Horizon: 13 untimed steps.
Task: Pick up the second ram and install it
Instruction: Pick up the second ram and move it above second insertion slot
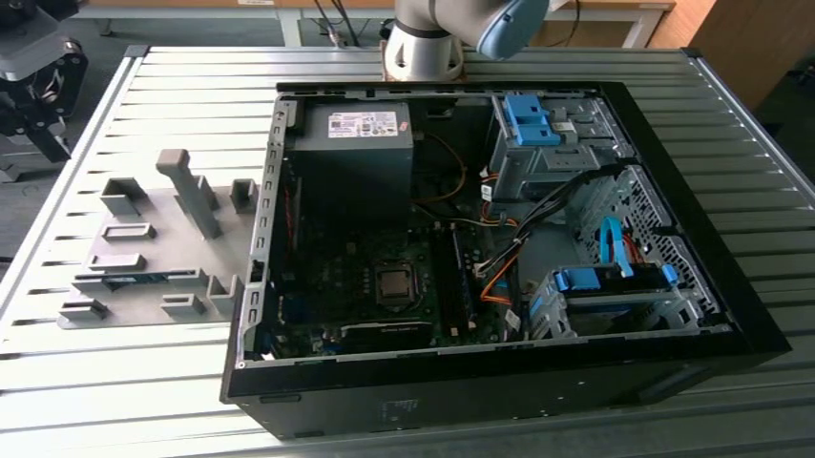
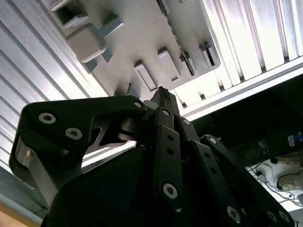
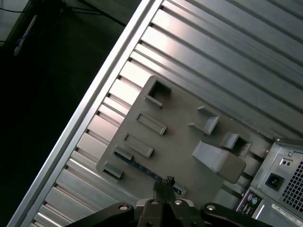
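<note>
The second ram [image 1: 133, 278] is a thin blue-green stick. It lies in a slot of the grey holder plate [image 1: 153, 239], at the exterior view's left of the open computer case [image 1: 510, 372]. In the first wrist view the ram [image 3: 142, 167] shows as a narrow blue strip on the plate, just beside my fingertips. My gripper [image 3: 164, 181] hangs well above the plate with its black fingers pressed together and nothing between them. The second wrist view shows the same shut gripper [image 2: 162, 93] over the holder plate [image 2: 142, 28].
The case lies open on the slatted metal table [image 1: 166, 95], with the motherboard [image 1: 369, 286], the grey power supply [image 1: 350, 143] and blue drive brackets [image 1: 612, 281] inside. Grey holder blocks [image 1: 191, 191] stand up from the plate. The table edge [image 3: 94, 104] runs close to the plate.
</note>
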Tool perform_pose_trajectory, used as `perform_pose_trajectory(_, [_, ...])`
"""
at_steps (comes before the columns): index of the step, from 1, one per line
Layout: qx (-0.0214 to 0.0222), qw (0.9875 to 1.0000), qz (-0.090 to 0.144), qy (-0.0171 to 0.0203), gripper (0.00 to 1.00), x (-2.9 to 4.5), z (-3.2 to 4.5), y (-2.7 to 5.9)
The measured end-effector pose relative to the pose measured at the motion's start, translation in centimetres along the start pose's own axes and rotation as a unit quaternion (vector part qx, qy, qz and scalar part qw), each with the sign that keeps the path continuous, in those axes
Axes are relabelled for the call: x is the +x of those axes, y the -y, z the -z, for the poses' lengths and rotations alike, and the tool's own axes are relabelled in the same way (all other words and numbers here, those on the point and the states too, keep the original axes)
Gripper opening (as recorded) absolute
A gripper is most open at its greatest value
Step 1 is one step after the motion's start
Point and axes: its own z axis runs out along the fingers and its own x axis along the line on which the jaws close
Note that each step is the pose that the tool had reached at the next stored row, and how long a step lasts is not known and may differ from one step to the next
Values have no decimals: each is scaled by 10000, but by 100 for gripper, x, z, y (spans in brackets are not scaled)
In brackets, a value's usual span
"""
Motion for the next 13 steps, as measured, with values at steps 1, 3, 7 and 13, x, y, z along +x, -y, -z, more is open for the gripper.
perform_pose_trajectory(1, [0, 10000, 64, -3, 11, 0, -2, 0])
perform_pose_trajectory(3, [1, 9999, 145, -6, 11, 3, -6, 6])
perform_pose_trajectory(7, [1, 9997, 242, -10, 11, 18, -11, 27])
perform_pose_trajectory(13, [2, 9996, 272, -12, 11, 21, -12, 30])
